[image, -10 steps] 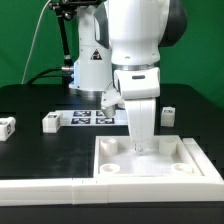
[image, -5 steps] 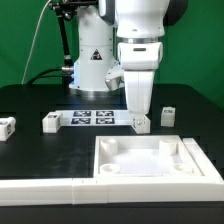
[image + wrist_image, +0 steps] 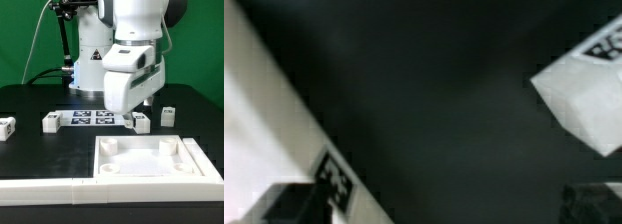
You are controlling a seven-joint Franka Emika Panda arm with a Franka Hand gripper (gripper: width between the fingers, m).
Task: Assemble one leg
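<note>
Closest to me in the exterior view, a long white bar [image 3: 40, 186] runs along the front edge of the black table [image 3: 30, 150]. Butted against its end on that view's right is the big square white panel [image 3: 150, 178], and I can see its round corner sockets. Behind these, the small white blocks lie in a loose row on the table. One leg [image 3: 140, 121] sits just beside the lower end of the hand [image 3: 128, 108], and another leg [image 3: 168, 115] is a little further toward the exterior view's right. A third leg [image 3: 50, 122] lies near the marker board [image 3: 95, 118], and a fourth leg [image 3: 5, 126] is at the far left edge. All four rest on the table, none of them gripped. The hand hangs pointing down above the marker board's right end. From the wrist view [image 3: 438, 205] I read it as released: the dark fingertips [image 3: 287, 205] sit wide apart with only table between them. That view is blurred, and the two white tagged pieces [image 3: 580, 85] at its edges are not clear enough for me to name. Farthest back stands the robot's white base [image 3: 90, 60], in front of a green wall [image 3: 25, 40].
</note>
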